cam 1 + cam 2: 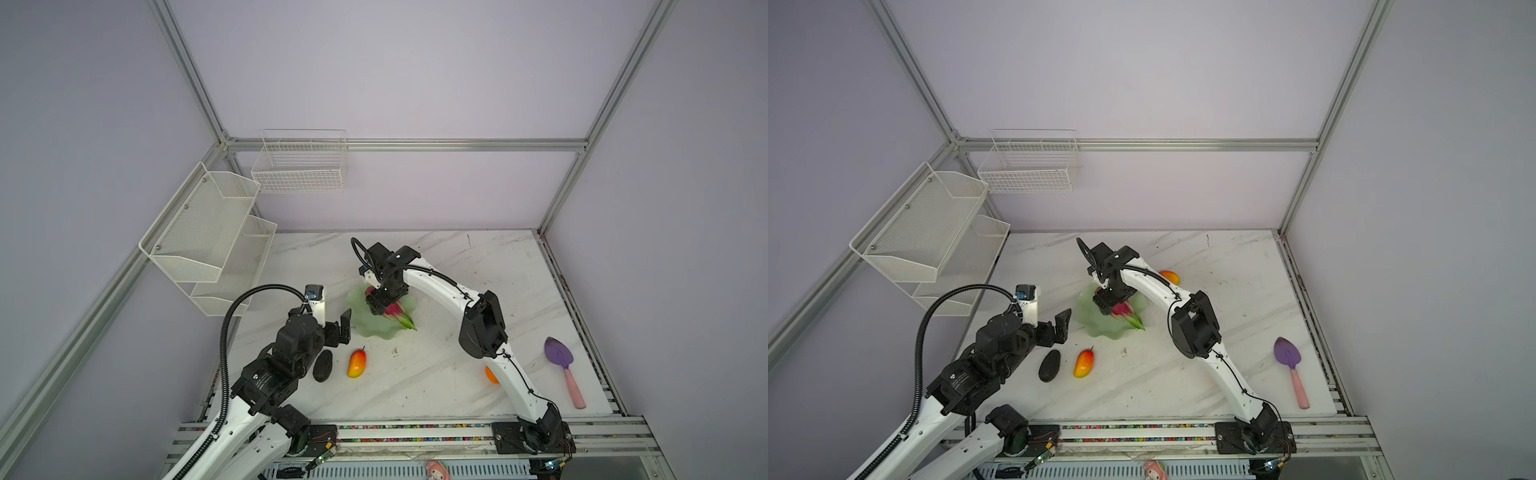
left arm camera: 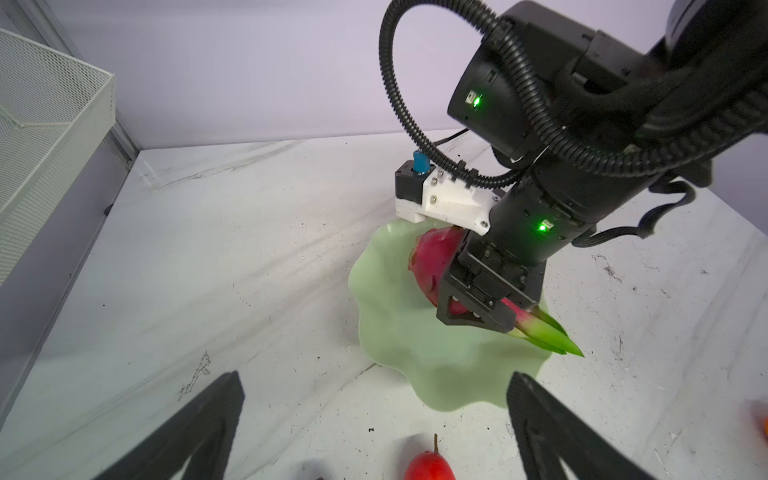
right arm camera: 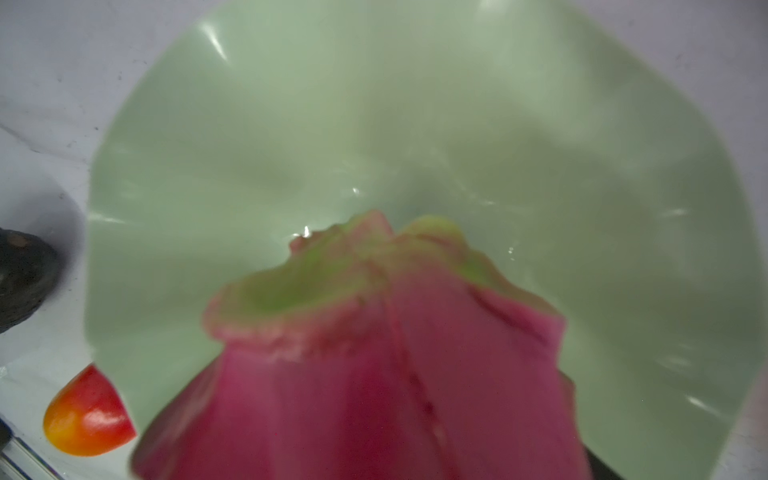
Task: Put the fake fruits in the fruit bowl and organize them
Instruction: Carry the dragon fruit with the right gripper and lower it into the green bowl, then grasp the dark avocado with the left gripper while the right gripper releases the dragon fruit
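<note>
- Right gripper (image 2: 484, 305) is clamped on the dragon fruit (image 2: 432, 262), with its jaws pressed against the fruit's sides. It holds the fruit inside the fruit bowl (image 2: 399, 332), and the green tips poke out over the wavy rim. We cannot tell whether the fruit touches the bowl's floor.
- Left gripper (image 1: 340, 328) is spread wide and empty, just beside the bowl's left rim, touching nothing.
- We see the avocado (image 1: 323, 365) and the near mango (image 1: 356, 363) lying side by side but apart on the table, in front of the bowl by the left arm.
- Only in a top view do we see the far mango (image 1: 1169, 277), beyond the bowl behind the right arm; elsewhere that arm covers it.
- Likewise, the tangerine (image 1: 491, 374) peeks out from behind the right arm's lower link in a top view, and at the right edge of the left wrist view.
- From the left wrist view we get the grip itself plainly. The right wrist view gives us only blurred magenta skin over the bowl's green inside, with just a sliver of one finger in sight.
</note>
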Robot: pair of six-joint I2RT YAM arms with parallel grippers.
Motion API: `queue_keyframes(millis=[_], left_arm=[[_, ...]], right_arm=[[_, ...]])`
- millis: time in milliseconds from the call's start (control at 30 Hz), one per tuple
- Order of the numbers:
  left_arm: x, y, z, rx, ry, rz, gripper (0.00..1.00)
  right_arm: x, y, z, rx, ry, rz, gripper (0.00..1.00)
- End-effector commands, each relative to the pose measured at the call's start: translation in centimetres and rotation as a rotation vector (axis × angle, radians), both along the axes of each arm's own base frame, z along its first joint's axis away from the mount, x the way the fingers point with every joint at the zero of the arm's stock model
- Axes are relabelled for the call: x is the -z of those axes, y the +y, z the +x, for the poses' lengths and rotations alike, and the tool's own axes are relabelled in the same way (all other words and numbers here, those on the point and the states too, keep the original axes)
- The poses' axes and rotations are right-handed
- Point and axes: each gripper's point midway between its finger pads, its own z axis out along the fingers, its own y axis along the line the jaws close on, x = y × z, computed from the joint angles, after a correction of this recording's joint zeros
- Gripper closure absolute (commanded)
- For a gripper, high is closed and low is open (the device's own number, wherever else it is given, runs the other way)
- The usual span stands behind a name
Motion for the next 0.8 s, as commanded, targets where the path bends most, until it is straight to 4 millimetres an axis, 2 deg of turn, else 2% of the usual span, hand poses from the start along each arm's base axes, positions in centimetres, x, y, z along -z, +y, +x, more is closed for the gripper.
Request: queue_keyframes(millis=[0,200,233,300,400,467,633,767], left_arm=[[1.4,0.1,0.3,-0.002,0.01,0.029,0.0],[2.0,0.3,0.2,-0.022,0.041,0.029,0.0],[2.2,0.5,0.2,-0.031,0.049,0.027,0.0],[2.5,0.9,0.0,-0.065,0.081,0.024,0.0],[3.5,2.7,-0.3,-0.202,0.191,0.031,0.0],[4.8,3.6,-1.0,-0.286,0.309,0.044,0.0],[11.5,4.0,-3.6,-0.452,0.661,0.083,0.01],[14.5,4.8,-4.1,-0.564,0.77,0.153,0.04]], right_arm=[[0.9,0.1,-0.7,-0.044,0.018,-0.025,0.32],[1.6,0.4,-0.3,-0.055,0.011,-0.031,0.23],[1.7,0.4,-0.1,-0.052,0.006,-0.031,0.19],[1.8,0.5,-0.1,-0.052,0.004,-0.032,0.03],[1.5,0.6,0.2,-0.051,-0.009,-0.026,0.03],[1.0,0.8,0.4,-0.045,-0.023,-0.017,0.03],[-1.3,1.6,0.8,-0.045,-0.061,0.042,0.03],[-3.8,1.9,1.3,-0.042,-0.115,0.091,0.03]])
